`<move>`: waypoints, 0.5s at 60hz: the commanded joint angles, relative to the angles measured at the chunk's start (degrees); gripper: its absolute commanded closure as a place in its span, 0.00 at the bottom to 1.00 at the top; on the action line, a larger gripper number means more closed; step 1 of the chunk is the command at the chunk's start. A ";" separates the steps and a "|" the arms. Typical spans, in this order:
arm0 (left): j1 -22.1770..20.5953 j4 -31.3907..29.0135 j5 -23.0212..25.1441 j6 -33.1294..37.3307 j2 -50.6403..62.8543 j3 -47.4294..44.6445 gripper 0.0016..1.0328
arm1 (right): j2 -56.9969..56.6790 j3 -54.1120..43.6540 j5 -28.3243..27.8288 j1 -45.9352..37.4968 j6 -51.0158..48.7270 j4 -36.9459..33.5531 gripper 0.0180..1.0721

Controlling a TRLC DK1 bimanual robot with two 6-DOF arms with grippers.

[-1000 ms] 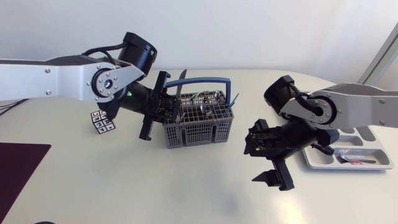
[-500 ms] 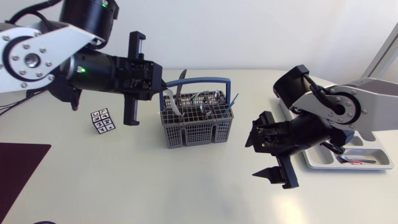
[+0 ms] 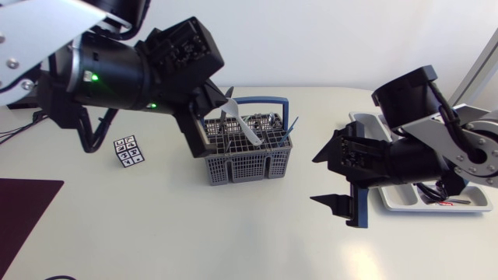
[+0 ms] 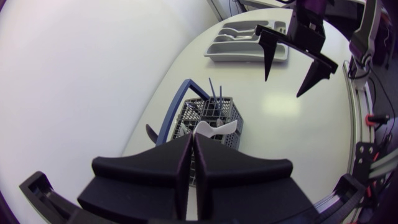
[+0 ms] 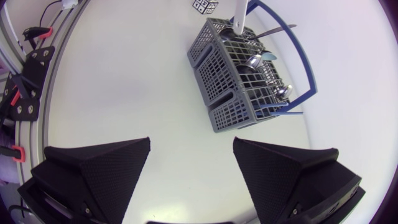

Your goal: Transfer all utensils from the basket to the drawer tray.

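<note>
Cream tabletop runs back to a plain white wall, with a dark mat [image 3: 23,210] at its near left corner and a small checkered marker tag [image 3: 128,150] left of the middle.

Just left of the table's middle the left gripper [image 4: 192,138] has its two fingers pressed together on the white utensil [image 3: 243,124]. The utensil's narrow handle sticks out ahead of the fingertips and slants above the basket [image 3: 249,165]. From overhead the left fingertips show at the utensil's broad end, and the grip reads clearly in the left wrist view.

The grey mesh basket stands just under that utensil, near the table's middle, with its blue handle [image 3: 264,101] raised over it. Metal spoons [image 5: 261,59] and a thin blue stick [image 3: 292,124] stand in its compartments. How many pieces are there cannot be made out.

To the right, well apart from the basket, the right gripper [image 3: 342,180] hangs above bare table with its fingers spread wide and nothing between them.

Beyond it, at the right edge, lies the grey drawer tray [image 3: 405,198], largely covered by the right arm. One dark utensil with a red mark [image 3: 443,202] shows in a near compartment; the remaining compartments are hidden or cut off.
</note>
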 commanded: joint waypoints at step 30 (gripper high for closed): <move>-3.59 -3.99 1.92 -30.25 15.54 9.21 0.97 | -1.88 -1.84 12.15 14.20 20.08 15.54 0.22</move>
